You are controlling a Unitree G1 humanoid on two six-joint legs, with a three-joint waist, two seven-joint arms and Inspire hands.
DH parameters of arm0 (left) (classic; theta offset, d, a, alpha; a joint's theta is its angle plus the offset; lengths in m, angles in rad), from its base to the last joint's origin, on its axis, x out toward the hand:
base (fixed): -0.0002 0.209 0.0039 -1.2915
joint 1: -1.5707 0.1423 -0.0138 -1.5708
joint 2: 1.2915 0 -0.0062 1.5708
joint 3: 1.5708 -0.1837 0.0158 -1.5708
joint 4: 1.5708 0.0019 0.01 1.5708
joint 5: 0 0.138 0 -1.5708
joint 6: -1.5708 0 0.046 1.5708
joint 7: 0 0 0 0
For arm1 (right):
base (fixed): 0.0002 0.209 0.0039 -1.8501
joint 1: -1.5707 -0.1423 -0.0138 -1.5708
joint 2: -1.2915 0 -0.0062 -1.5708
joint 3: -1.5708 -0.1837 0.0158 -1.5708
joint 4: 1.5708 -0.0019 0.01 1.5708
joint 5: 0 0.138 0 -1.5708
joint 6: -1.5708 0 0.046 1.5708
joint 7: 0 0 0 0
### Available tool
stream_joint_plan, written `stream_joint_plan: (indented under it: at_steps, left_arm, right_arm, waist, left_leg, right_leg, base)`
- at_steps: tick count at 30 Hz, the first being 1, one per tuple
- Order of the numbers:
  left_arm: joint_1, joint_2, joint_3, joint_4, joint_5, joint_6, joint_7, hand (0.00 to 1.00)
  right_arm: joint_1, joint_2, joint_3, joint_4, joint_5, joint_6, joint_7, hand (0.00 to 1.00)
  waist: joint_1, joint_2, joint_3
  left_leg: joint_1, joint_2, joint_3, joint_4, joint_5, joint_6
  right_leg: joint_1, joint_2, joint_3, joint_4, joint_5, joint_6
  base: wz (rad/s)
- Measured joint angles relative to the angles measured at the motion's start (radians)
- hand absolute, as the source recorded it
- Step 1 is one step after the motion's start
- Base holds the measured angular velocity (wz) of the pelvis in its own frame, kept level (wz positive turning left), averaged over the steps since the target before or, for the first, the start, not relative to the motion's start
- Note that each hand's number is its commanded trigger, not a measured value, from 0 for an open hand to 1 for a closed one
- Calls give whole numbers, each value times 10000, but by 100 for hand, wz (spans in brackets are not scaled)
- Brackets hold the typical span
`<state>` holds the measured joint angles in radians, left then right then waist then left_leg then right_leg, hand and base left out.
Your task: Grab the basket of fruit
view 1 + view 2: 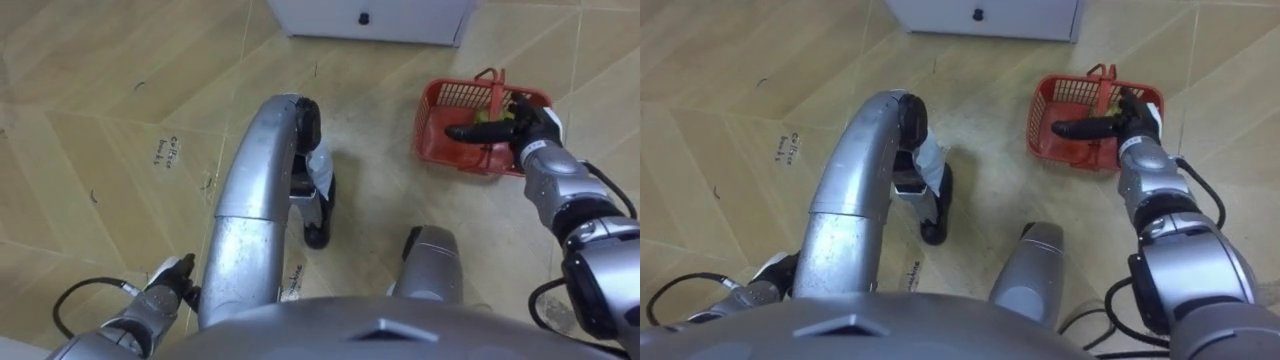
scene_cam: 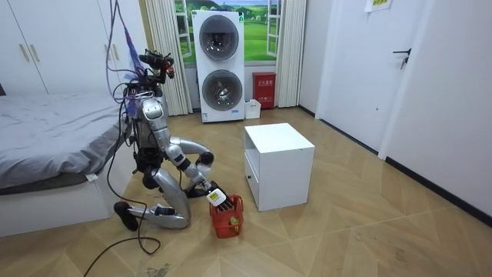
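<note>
The robot kneels on the floor with its right hand [image 1: 522,128] reaching over the red basket [image 1: 438,118], so the step in hand looks like the reach just ahead of the grasp. The basket sits on the floor directly under that hand, and the white cabinet [image 1: 370,18] stands beyond it, well apart. The fingers [image 1: 470,131] lie stretched out and apart across the basket's open top, crossing the upright handle [image 1: 497,88] and clamped on nothing visible. The next move probably calls for curling them round the handle and then lifting straight up, so the basket does not tip. Whether the fingers pass over or under the handle cannot be made out, and the hand hides the fruit below it except for a yellow-green scrap at the palm. The left hand [image 1: 165,285] hangs low by the floor, far from the basket, cut by the picture's edge; it is open.
</note>
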<state>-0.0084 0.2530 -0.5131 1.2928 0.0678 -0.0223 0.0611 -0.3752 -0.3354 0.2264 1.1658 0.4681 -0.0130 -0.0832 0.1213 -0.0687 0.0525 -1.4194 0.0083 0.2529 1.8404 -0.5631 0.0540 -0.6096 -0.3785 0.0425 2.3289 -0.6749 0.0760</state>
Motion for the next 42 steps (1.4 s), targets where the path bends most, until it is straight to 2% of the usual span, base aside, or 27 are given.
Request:
stream_joint_plan:
  at_steps: [11,12,13,26,32,35,39,42]
  left_arm:
    - [-25,-7,-225,-277,-394,-4,-70,0]
    - [-25,-7,-225,-294,-394,-3,-71,0]
    - [-23,-7,-226,-323,-393,-3,-71,0]
    - [14,-8,-478,-642,-413,6,-312,0]
    - [-23,-7,-486,-629,-1154,6,-371,0]
    - [-150,-8,-603,-492,-1536,52,-474,0]
    - [-681,-138,-737,98,-1561,178,-484,0]
    - [-974,-229,-816,272,-1563,225,-450,0]
  right_arm:
    - [-411,-140,295,601,1557,5,233,0]
    - [-481,-143,297,678,1601,4,299,60]
    - [-543,-144,298,765,1618,4,336,98]
    - [-551,-181,672,850,1857,10,439,100]
    - [-550,-173,674,1179,1912,9,424,100]
    - [-550,-158,675,1217,1939,9,427,100]
    - [-550,-79,674,1240,1930,10,428,100]
    - [-536,-49,686,1311,1936,19,423,100]
  waist:
    - [230,76,84]
    - [243,84,89]
    - [251,90,93]
    - [305,111,97]
    - [345,105,101]
    - [365,76,118]
    - [366,-40,185]
    - [351,-47,190]
  left_leg:
    - [-82,-44,19,3,20,36]
    - [-82,-44,20,3,20,36]
    - [-84,-44,20,1,20,36]
    - [-96,-20,102,-47,32,14]
    - [-95,-3,100,-26,55,49]
    - [-96,-25,94,-5,66,66]
    - [-102,-36,93,-12,122,74]
    - [-103,-58,64,32,131,76]
  right_leg:
    - [-52,-32,-7,6,0,1]
    - [-55,-29,-9,5,0,1]
    - [-60,-29,-8,4,0,1]
    - [-209,-49,73,57,-6,6]
    - [-173,-55,33,85,-15,17]
    - [-169,-58,33,112,-15,18]
    - [-168,-68,13,155,-15,17]
    - [-131,-48,9,184,-16,17]
  base:
    - [0]
    - [0]
    - [0]
    - [-1]
    - [0]
    - [0]
    - [0]
    - [0]
